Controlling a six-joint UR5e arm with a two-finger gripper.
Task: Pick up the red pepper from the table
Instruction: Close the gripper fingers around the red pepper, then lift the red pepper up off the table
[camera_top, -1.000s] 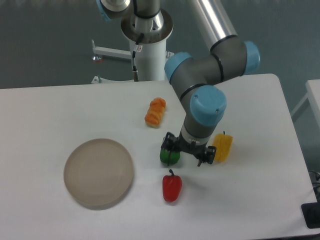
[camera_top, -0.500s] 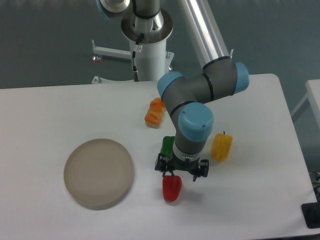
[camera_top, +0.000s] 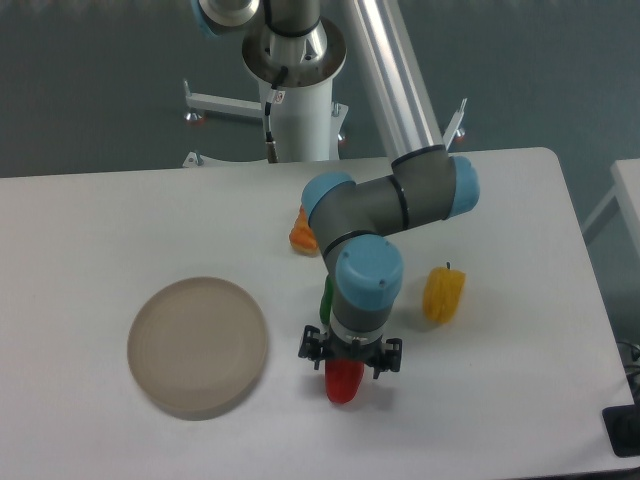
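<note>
Glossy red pepper (camera_top: 345, 384), matte white table (camera_top: 520, 400)

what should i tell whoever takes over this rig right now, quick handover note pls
Gripper: directly over the small glossy red pepper, fingers visible and open.
Red pepper: on the white table, near front edge, top hidden under the gripper.
Nearby: green pepper mostly hidden behind the arm, yellow pepper to the right, round beige plate to the left.
Done: gripper positioned over pepper.
Left: lower, close on pepper, lift.

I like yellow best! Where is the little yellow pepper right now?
The small yellow pepper sits on the white table, right of the arm's blue wrist, away from the round beige plate on the left.
</note>
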